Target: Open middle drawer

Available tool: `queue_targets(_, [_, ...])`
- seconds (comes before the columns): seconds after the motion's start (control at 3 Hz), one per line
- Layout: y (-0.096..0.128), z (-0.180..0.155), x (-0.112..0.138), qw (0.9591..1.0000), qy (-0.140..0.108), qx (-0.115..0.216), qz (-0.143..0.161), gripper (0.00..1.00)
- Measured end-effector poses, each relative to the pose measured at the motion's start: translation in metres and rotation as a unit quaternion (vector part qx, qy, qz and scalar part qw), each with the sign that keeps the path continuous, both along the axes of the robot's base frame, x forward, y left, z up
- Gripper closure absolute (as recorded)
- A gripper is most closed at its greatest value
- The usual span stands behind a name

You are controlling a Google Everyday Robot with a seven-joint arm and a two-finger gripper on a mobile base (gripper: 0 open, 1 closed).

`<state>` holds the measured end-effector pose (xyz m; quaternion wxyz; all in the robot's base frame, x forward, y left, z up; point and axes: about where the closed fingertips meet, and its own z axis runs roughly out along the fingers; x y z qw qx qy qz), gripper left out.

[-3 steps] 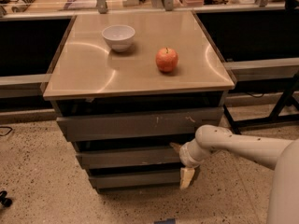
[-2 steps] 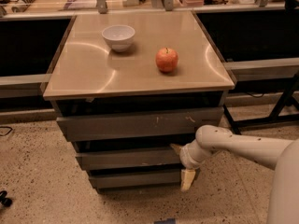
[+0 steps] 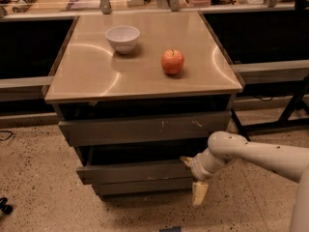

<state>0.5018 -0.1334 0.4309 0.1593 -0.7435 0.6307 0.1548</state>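
Note:
The middle drawer (image 3: 135,171) is a dark grey handleless front, second of three in the cabinet under the tan table top (image 3: 91,76). Above it is the taller top drawer (image 3: 140,128) with pale scratches, and below it the narrow bottom drawer (image 3: 140,186). My gripper (image 3: 193,177) is at the right end of the middle drawer front. One finger (image 3: 186,161) points at the drawer's upper right corner. The other pale finger (image 3: 199,193) hangs down beside the bottom drawer. The fingers stand apart with nothing held between them.
A white bowl (image 3: 122,37) and a red apple (image 3: 172,62) sit on the table top. Dark shelving stands left and right of the cabinet, with a black metal leg (image 3: 294,105) at the right. The floor is speckled.

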Motion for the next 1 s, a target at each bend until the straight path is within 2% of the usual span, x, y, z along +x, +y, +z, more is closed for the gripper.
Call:
queue_targets(0.33, [-0.003, 0.006, -0.026, 0.9994, 0.035, -0.004, 0.003, 0.00])
queue_targets(0.67, [-0.005, 0.003, -0.052, 0.9971, 0.076, -0.007, 0.004, 0.00])
queue_targets(1.0, [-0.005, 0.007, -0.059, 0.9960, 0.089, -0.008, 0.003, 0.00])
